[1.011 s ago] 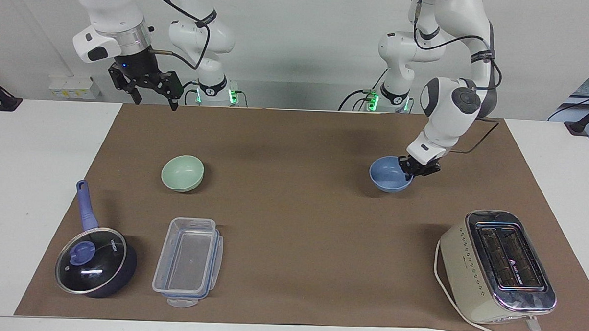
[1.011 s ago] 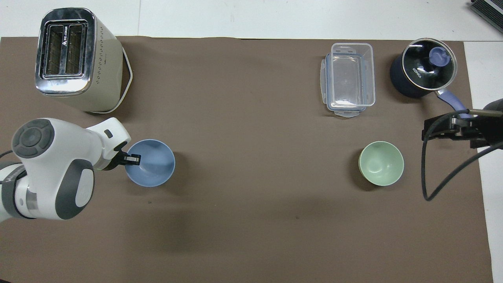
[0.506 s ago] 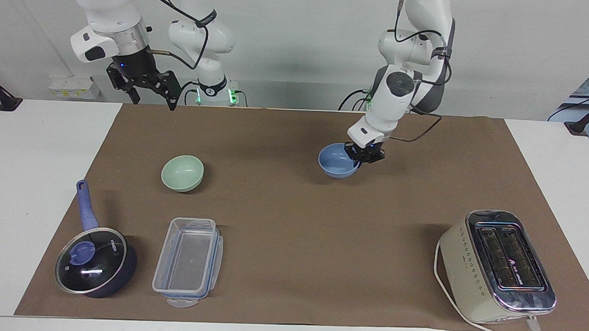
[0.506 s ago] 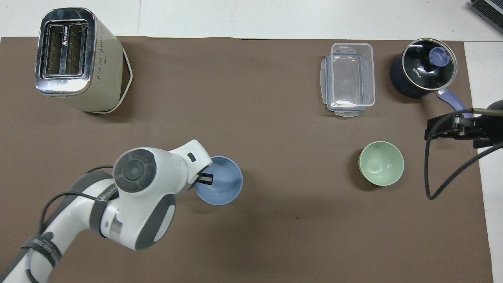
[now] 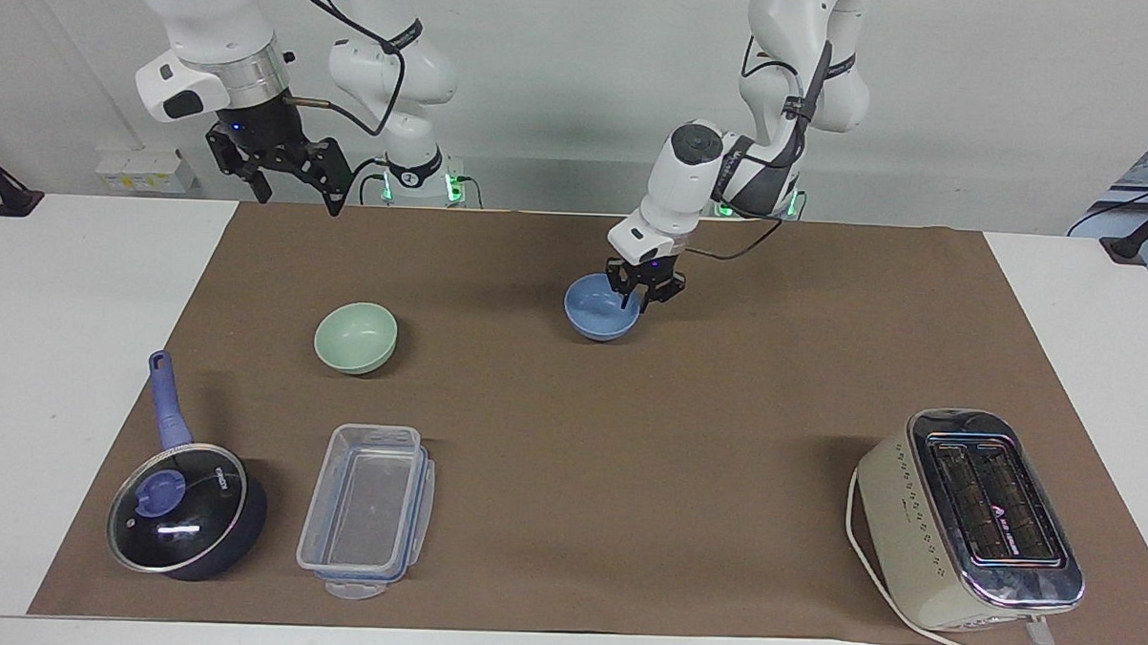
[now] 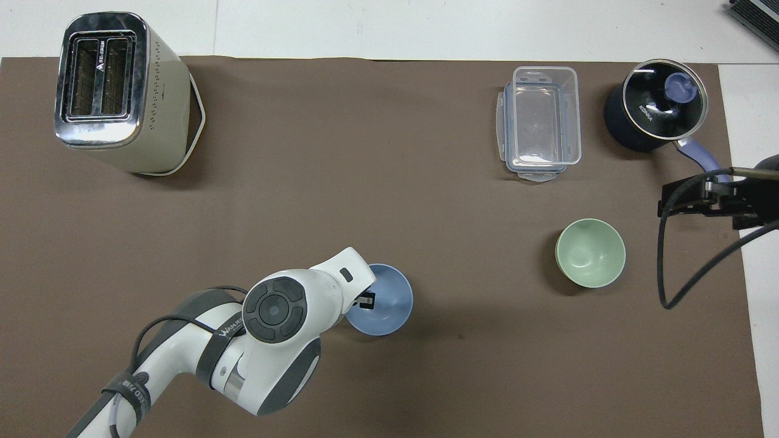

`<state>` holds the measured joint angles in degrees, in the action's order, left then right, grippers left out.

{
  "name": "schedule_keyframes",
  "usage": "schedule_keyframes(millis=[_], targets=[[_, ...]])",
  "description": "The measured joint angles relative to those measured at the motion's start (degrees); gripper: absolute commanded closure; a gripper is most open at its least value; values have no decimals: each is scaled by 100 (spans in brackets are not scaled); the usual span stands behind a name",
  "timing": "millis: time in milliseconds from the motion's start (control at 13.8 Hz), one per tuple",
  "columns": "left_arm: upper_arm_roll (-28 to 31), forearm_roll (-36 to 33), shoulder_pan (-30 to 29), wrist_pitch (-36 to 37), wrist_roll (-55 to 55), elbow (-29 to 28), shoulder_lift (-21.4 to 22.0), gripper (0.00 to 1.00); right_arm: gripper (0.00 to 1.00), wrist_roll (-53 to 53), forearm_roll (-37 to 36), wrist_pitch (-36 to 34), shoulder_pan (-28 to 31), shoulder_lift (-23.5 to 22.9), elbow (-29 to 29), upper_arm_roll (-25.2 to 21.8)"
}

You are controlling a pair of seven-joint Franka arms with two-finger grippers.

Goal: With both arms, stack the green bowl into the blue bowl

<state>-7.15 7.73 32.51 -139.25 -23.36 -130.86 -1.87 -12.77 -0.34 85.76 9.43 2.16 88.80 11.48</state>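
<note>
My left gripper is opening at the rim of the blue bowl, at the bowl's side toward the left arm's end, and is letting go of it, upright low at the middle of the brown mat; I cannot tell whether it touches the mat. In the overhead view the left gripper and blue bowl show the same release. The green bowl stands upright and empty on the mat toward the right arm's end, also in the overhead view. My right gripper is open and empty, raised over the mat's edge by the right arm's base.
A cream toaster stands toward the left arm's end, farther from the robots than the bowls. A clear plastic container and a dark blue lidded saucepan stand farther out than the green bowl.
My left gripper has carried the blue bowl from the left arm's end to the middle of the mat, closer to the green bowl. The right gripper stayed nearly still.
</note>
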Motion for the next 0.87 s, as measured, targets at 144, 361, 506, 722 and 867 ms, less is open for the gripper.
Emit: schedule_keyframes(millis=[144,361,506,722,867], targets=[[54,0,-144,-7,2,72,-7,0,0,0,0,68,0,0,3,0],[75,-1,-769,170,72,415,-20,0,0,0,0,173,0,-1,34,0],[95,-3,-1252,728,432,842,-18,0,0,0,0,358,0,-3,147,0],[117,-5,-2086,1828,1343,1622,-12,0,0,238,0,606,75,-10,477,0],[133,-51,-2672,2457,1975,2080,-6,0,0,640,0,918,274,-6,862,-3]])
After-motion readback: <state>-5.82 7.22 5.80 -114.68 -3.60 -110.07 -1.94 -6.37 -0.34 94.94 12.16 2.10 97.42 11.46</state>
